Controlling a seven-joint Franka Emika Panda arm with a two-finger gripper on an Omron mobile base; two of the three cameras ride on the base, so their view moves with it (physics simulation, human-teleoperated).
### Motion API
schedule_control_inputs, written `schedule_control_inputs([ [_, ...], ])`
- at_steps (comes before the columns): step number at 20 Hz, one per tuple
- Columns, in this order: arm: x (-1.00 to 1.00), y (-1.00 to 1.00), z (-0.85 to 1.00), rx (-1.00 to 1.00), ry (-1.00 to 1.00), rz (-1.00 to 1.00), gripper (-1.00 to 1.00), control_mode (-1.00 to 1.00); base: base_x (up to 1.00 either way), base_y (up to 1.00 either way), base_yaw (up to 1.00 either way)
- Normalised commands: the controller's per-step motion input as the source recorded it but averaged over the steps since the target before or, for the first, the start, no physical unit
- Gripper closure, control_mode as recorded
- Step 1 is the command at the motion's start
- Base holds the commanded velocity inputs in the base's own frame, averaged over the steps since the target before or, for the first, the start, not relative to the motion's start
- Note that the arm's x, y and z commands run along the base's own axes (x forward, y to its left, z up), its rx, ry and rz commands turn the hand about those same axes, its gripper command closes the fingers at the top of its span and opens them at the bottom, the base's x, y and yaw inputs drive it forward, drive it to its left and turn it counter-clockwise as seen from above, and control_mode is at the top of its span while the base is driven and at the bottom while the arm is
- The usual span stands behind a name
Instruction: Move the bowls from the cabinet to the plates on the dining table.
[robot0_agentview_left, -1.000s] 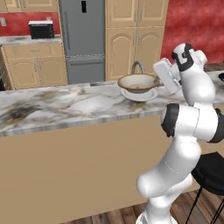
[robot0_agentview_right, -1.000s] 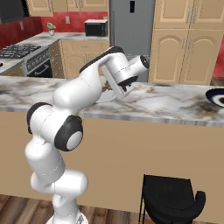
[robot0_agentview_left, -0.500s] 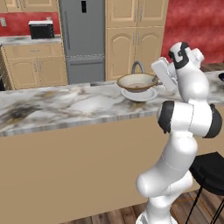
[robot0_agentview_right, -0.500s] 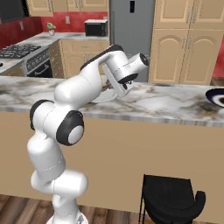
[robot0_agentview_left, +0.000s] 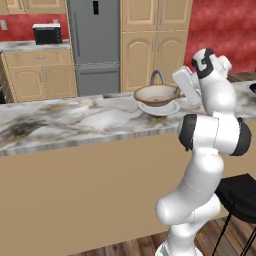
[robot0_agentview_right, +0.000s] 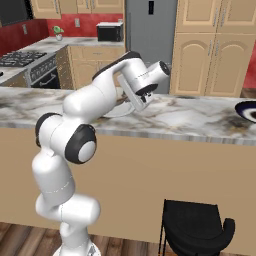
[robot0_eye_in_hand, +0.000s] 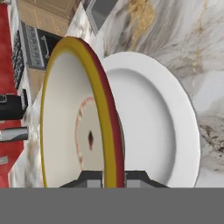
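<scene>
My gripper (robot0_eye_in_hand: 113, 177) is shut on the yellowish rim of a wide, shallow bowl (robot0_eye_in_hand: 74, 127), cream inside. In the left base view the bowl (robot0_agentview_left: 156, 94) hangs level just over a white plate (robot0_agentview_left: 159, 107) on the marble dining table (robot0_agentview_left: 75, 117). My gripper (robot0_agentview_left: 176, 91) holds it at its right edge. The hand view shows the white plate (robot0_eye_in_hand: 153, 127) right behind the bowl. A dark plate (robot0_agentview_right: 247, 110) lies further along the table, also at the frame edge (robot0_agentview_left: 252, 88). Cabinets are in view.
A black stool stands on my side of the table (robot0_agentview_right: 195, 227) (robot0_agentview_left: 242, 192). Beyond the table are a grey fridge (robot0_agentview_left: 95, 45), tall beige arched-door cabinets (robot0_agentview_left: 150, 45), a microwave (robot0_agentview_left: 46, 34) and a stove (robot0_agentview_right: 22, 60).
The bowl stays in about the same place over the white plate. My arm's elbow has swung slightly to the left.
</scene>
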Motion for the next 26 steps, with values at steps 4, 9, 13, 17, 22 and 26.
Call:
schedule_control_inputs([
  [4, 0.03, 0.00, -0.14, 0.00, 0.00, 0.00, 1.00, -1.00, 0.00, 0.00, 0.00],
  [9, 0.06, 0.00, -0.22, -0.01, 0.00, 0.00, 1.00, -1.00, 0.00, 0.00, 0.00],
  [13, 0.10, 0.00, -0.08, -0.02, 0.00, 0.00, 1.00, -1.00, 0.00, 0.00, 0.00],
  [17, 0.06, 0.00, -0.06, -0.02, 0.00, 0.00, 1.00, -1.00, 0.00, 0.00, 0.00],
  [22, 0.00, 0.00, 0.00, 0.00, 0.00, 0.00, -1.00, -1.00, 0.00, 0.00, 0.00],
  [26, 0.00, 0.00, 0.00, 0.00, 0.00, 0.00, -1.00, -1.00, 0.00, 0.00, 0.00],
])
